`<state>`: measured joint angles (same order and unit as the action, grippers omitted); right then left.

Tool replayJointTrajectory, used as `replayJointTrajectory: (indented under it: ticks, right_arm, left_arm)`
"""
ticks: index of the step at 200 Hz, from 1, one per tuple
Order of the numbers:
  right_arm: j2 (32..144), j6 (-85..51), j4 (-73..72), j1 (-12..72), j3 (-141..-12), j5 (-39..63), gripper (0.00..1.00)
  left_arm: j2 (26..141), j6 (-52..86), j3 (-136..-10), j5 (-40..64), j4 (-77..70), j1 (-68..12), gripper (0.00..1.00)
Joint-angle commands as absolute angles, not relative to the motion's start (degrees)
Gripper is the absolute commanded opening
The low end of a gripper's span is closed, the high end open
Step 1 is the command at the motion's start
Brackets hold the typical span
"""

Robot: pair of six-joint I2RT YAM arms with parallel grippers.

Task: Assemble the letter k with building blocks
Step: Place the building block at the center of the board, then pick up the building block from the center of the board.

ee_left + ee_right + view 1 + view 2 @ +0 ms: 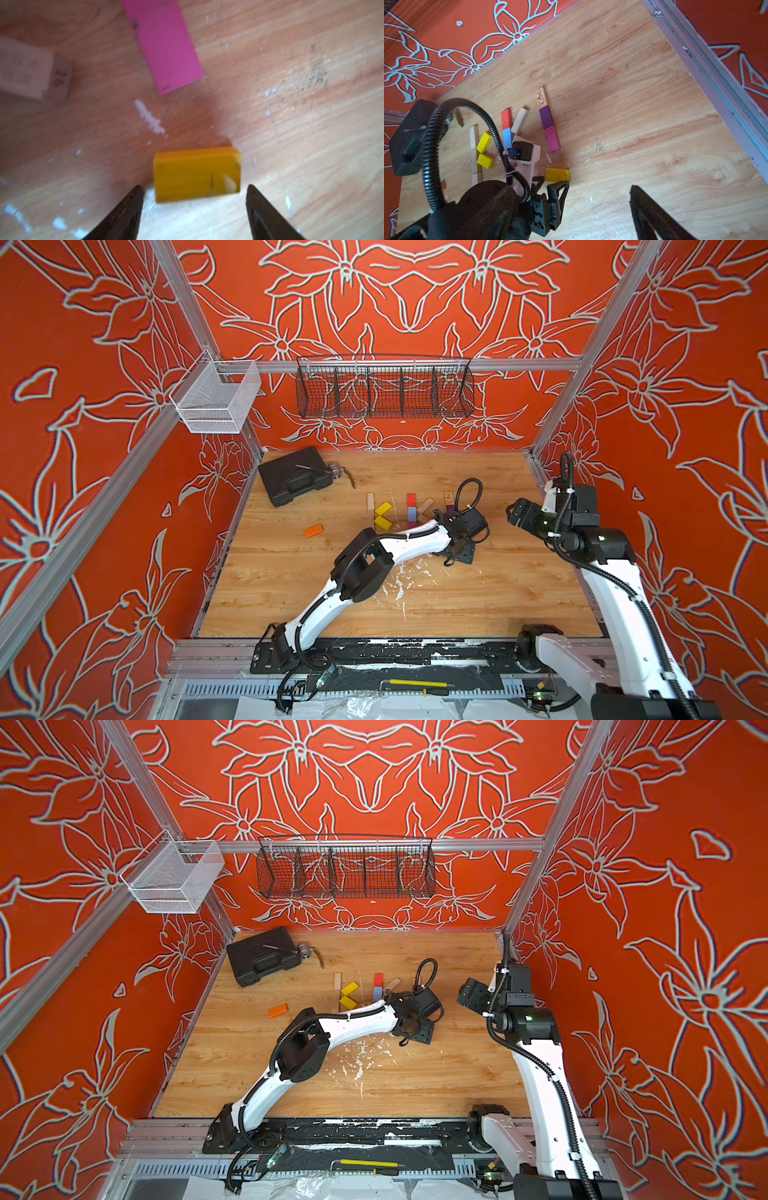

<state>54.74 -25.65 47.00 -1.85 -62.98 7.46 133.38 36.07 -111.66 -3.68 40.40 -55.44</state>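
Observation:
A yellow block [197, 174] lies flat on the table just ahead of my left gripper [194, 187]. That gripper is open, and its fingers touch neither end of the block. Beyond it a patterned bar [542, 98], a purple block [546, 117] and a magenta block [553, 138] form one straight line. Left of that line stand a red block [411, 499] over a blue one [411, 513], with pale wood bars [426, 504] slanting off them. Further left, two yellow blocks [383, 509] angle off a long pale bar [370, 506]. My right gripper [515, 512] hovers open to the right, holding nothing.
An orange block [313, 530] lies alone to the left. A black case [293, 481] sits at the back left corner with a small metal piece [334, 470] beside it. White paint flecks [399, 585] mark the table [498, 593]. Wire baskets [384, 387] hang on the back wall.

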Motion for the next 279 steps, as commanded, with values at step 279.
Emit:
replayJointTrajectory:
  ticks: [279]
  right_arm:
    - [96.29,63.76,42.26,11.85,-61.63,22.53,0.58]
  left_arm:
    - [65.23,-43.18,-53.61,39.47,29.41,-26.48,0.97]
